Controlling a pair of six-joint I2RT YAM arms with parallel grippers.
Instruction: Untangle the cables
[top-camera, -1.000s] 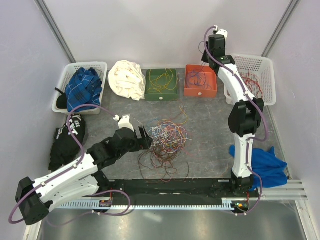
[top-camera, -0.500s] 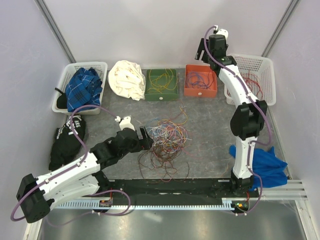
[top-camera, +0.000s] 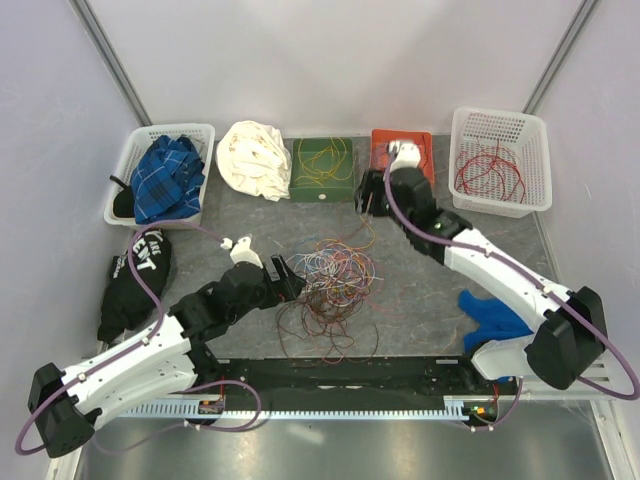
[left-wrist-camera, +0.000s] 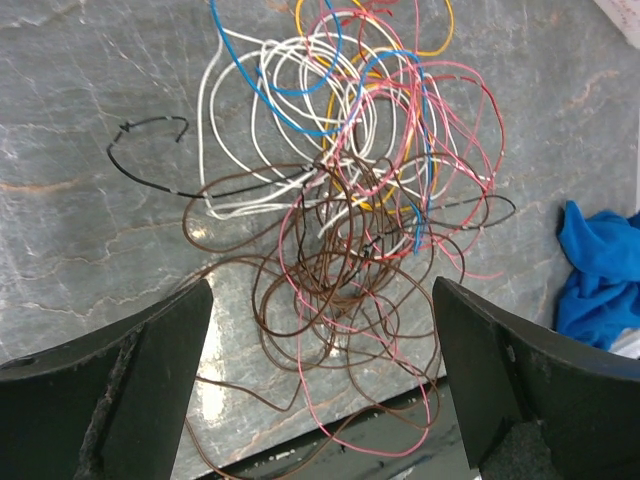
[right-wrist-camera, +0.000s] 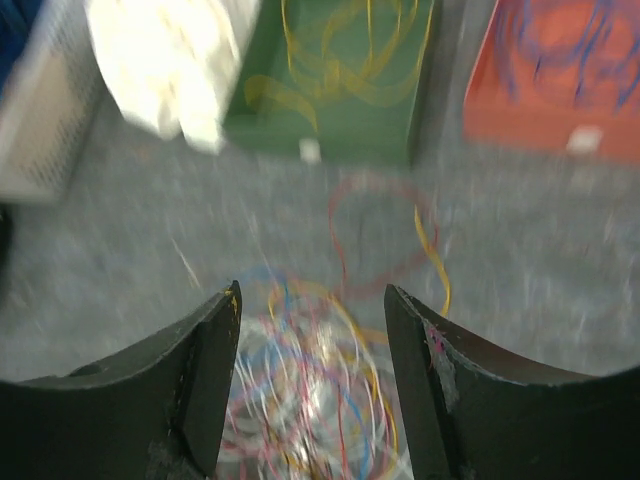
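**Op:** Entry. Where is the work?

**Obs:** Mid-tabletop (top-camera: 420, 285). The cables (top-camera: 335, 278) lie there in one knotted heap, between your two arms. Its long axis seems to run near-to-far.

**Op:** Claws?

**Obs:** Your left claw (top-camera: 288, 278) is spread wide and empty. It sits at the heap's left edge with its jaws facing in. Its wrist view shows brown loops (left-wrist-camera: 300, 290) between the jaws. Your right claw (top-camera: 368, 195) is part open and holds nothing. It sits beyond the heap's far end, near the green box (top-camera: 323, 165). Its own view is blurred.

**Op:** Which arm goes?

**Obs:** My judgement is the right, since it's already swinging toward the heap while the left stays still. One black strand (left-wrist-camera: 152, 122) trails clear at the edge and is probably your easiest pick.
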